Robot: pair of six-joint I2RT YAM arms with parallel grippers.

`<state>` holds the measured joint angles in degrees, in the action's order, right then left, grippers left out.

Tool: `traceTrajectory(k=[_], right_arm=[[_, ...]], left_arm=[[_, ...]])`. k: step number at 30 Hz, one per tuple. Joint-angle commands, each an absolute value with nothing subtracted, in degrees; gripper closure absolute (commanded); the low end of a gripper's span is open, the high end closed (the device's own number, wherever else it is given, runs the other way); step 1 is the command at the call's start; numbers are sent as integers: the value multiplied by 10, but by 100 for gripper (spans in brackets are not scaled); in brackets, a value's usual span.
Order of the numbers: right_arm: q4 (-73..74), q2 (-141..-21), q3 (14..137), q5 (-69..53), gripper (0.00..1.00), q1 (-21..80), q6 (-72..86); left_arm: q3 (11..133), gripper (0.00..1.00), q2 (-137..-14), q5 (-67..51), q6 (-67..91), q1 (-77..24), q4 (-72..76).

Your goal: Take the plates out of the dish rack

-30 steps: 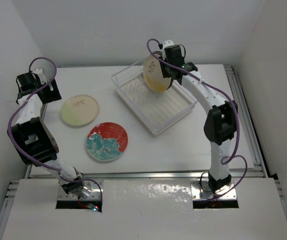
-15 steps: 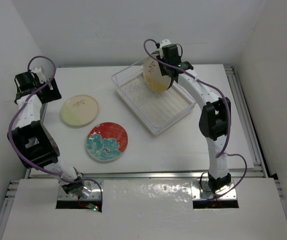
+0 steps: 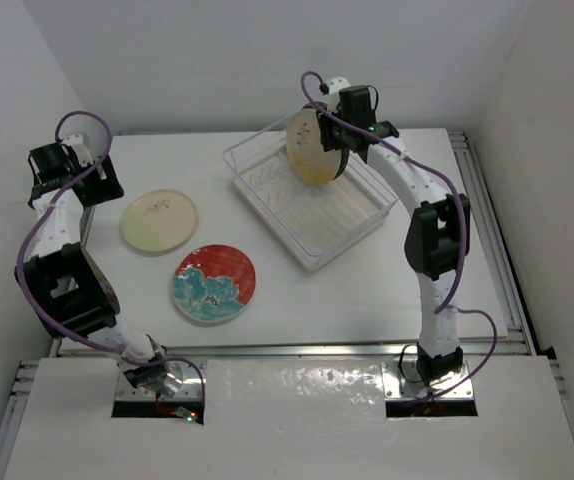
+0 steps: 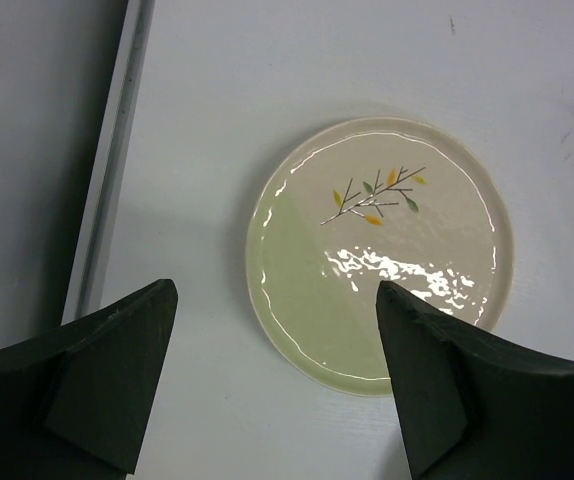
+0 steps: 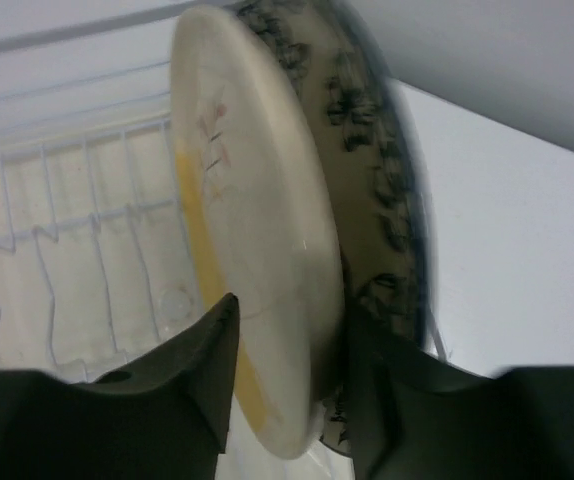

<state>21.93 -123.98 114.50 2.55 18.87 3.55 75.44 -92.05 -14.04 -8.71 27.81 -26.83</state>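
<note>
Now, at the back of the rack [image 3: 312,225], the right gripper [image 5: 289,315] straddles the rim of an upright cream plate [image 5: 257,230]. One finger lies on the plate's front face and the other is wedged behind it, with no gap showing on either side, so it reads as clamped on that plate. The plate stands on edge in the rack's far corner with a yellow band across its face. A blue plate [image 5: 382,190] stands just behind it, close against it.

The left gripper [image 4: 277,290] hangs over the left side of the table [image 3: 367,290] with its jaws spread wide and nothing between them. A sprig plate [image 4: 397,260], cream and pale green, lies flat on the table below it. A red plate [image 3: 214,283] with a teal flower lies flat just beside the sprig plate, toward the arm bases. Both are well apart from the rack.
</note>
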Motion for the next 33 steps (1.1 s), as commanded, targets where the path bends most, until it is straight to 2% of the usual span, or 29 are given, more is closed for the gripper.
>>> traceTrajectory(k=[1,4,6,7,9,10,13,21,26,33], right_arm=[[235,-1251,1141,3,54,196,21],[227,-1266,1129,4,46,195,25],[210,-1274,1129,5,50,192,35],[210,-1281,1134,4,60,191,40],[204,-1280,1133,6,73,190,47],[194,-1270,1123,6,84,190,49],[171,-1242,1089,7,100,190,50],[132,-1143,1100,12,100,191,40],[101,-1092,1148,-41,100,191,102],[3,-1049,1116,-108,100,212,217]], left_arm=[[773,21,-889,-156,-78,276,-258],[773,22,-888,-158,-76,276,-257],[773,22,-887,-159,-75,275,-256],[774,22,-886,-161,-76,275,-257],[774,22,-883,-163,-77,276,-257],[773,22,-882,-162,-79,275,-258],[771,22,-881,-161,-80,276,-259],[794,23,-882,-190,-79,276,-262],[852,23,-886,-287,-88,272,-291],[910,22,-886,-412,-97,253,-344]])
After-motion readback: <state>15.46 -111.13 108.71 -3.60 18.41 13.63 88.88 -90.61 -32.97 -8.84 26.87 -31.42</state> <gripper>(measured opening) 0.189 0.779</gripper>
